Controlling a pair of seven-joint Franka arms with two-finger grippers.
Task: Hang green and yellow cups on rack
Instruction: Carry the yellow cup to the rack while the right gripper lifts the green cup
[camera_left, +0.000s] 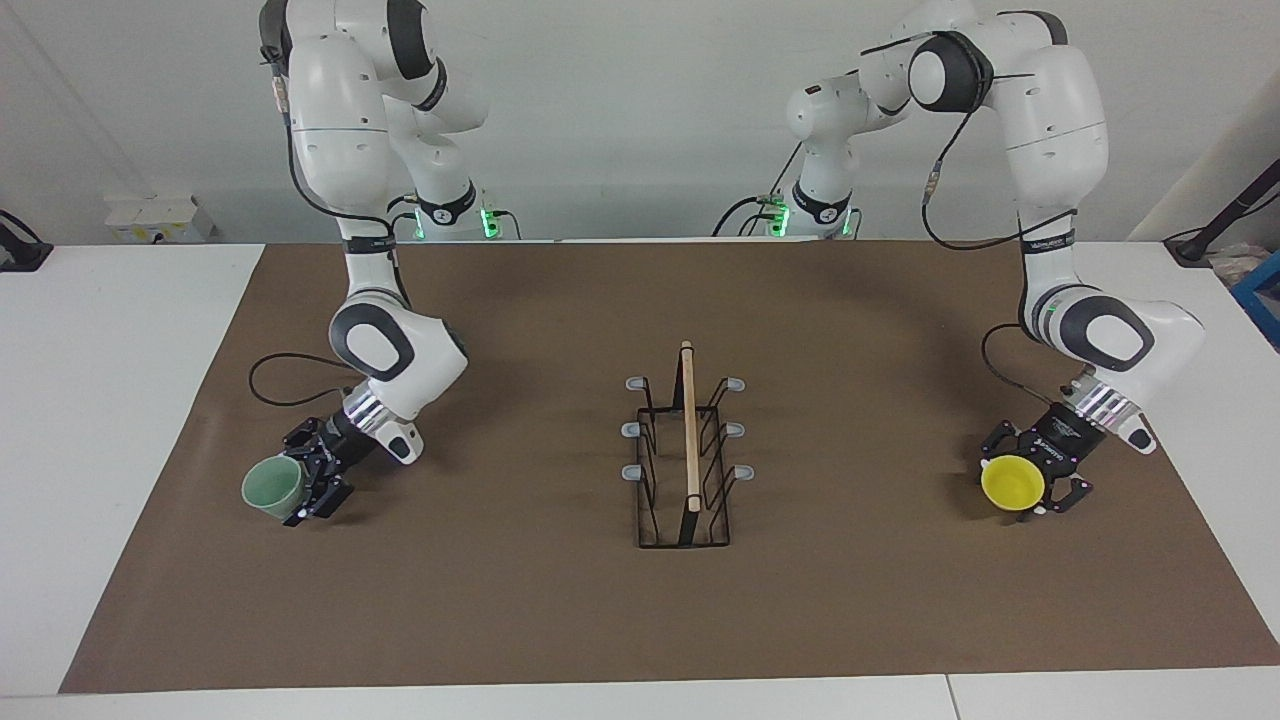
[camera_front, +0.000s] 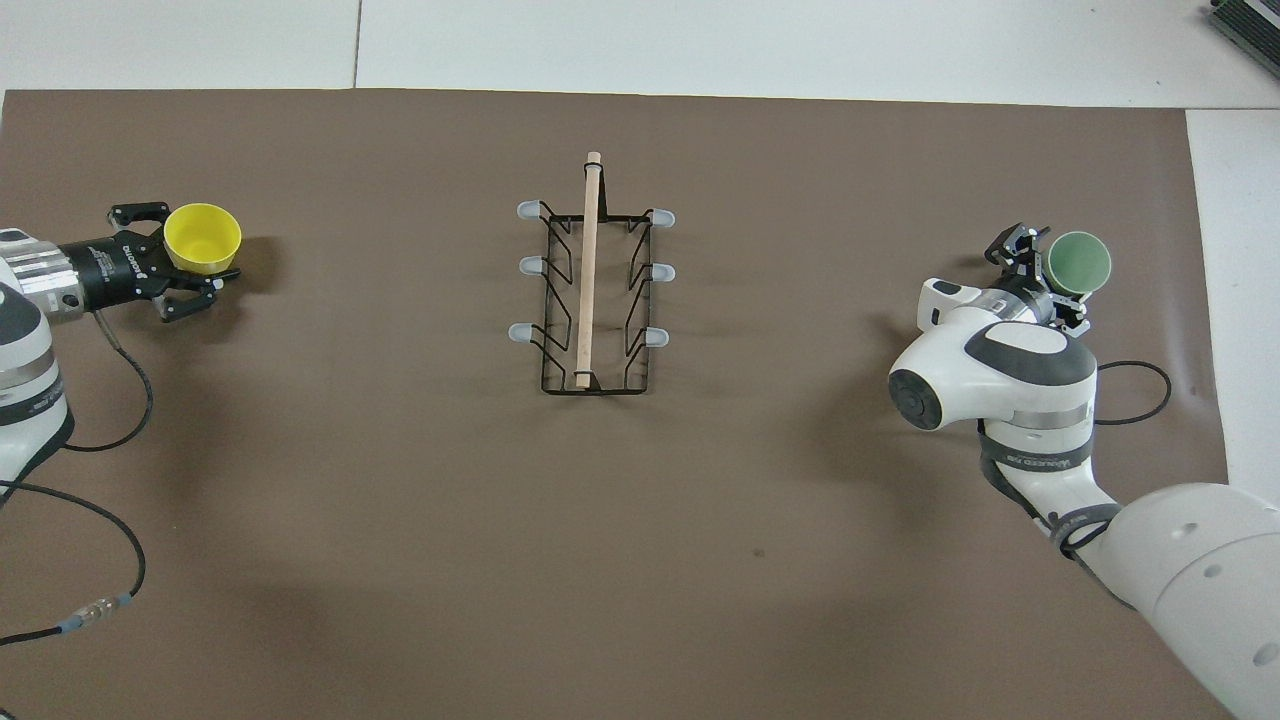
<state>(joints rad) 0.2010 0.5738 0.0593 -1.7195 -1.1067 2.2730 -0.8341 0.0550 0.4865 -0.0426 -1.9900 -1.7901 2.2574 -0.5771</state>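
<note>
The rack (camera_left: 688, 450) (camera_front: 590, 280) stands mid-mat: black wire, a wooden top bar, grey-tipped pegs with nothing on them. At the left arm's end of the mat, my left gripper (camera_left: 1022, 487) (camera_front: 185, 256) is closing on the yellow cup (camera_left: 1012, 483) (camera_front: 202, 238). That cup is tipped, its mouth turned up and away from the robots. At the right arm's end, the green cup (camera_left: 270, 488) (camera_front: 1079, 262) leans slightly. My right gripper (camera_left: 300, 480) (camera_front: 1050, 276) is low at the mat and open, one finger on each side of the green cup.
A brown mat (camera_left: 560, 600) covers most of the white table (camera_left: 110, 420). Black cables (camera_front: 1135, 395) trail from both wrists onto the mat beside the arms. A small white box (camera_left: 155, 218) sits at the table's edge nearest the robots, at the right arm's end.
</note>
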